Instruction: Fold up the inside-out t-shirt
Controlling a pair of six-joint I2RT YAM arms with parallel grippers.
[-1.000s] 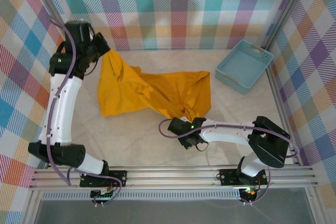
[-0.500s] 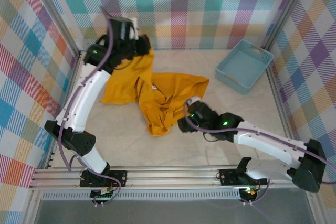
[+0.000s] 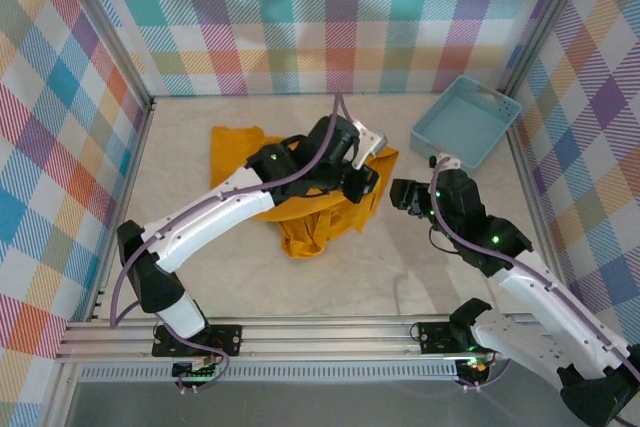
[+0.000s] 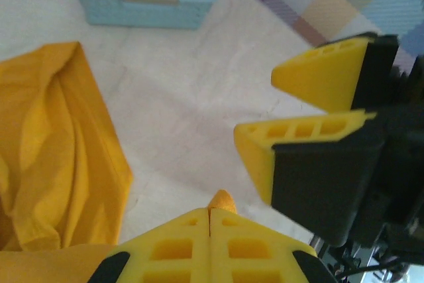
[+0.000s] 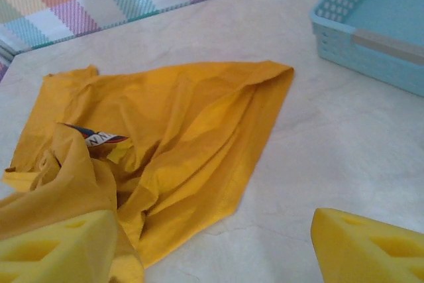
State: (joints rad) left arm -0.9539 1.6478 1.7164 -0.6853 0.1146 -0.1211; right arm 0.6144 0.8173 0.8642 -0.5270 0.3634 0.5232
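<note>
**While one corner is pinched, the other hand is held open beside the shirt**

Because the inside-out t-shirt [image 3: 300,229] is seen bunched and creased at the centre of the surface [image 3: 330,292], with one corner spread toward the upper left of the top view, the step in hand is judged to be the spreading-out that precedes any fold. The left hand [image 4: 209,215] is closed tight, and a small nub of orange cloth is seen pinched at its tips. The right hand [image 3: 402,194] is spread wide with nothing in it, just right of the shirt's edge in the top view. A neck label [image 5: 99,139] is shown among the creases in the right wrist view. The light blue basket [image 3: 465,122] is found at the upper right, apart from the cloth. Next, a second edge is likely to need grasping by the empty hand, so that the cloth can be drawn flat.
</note>
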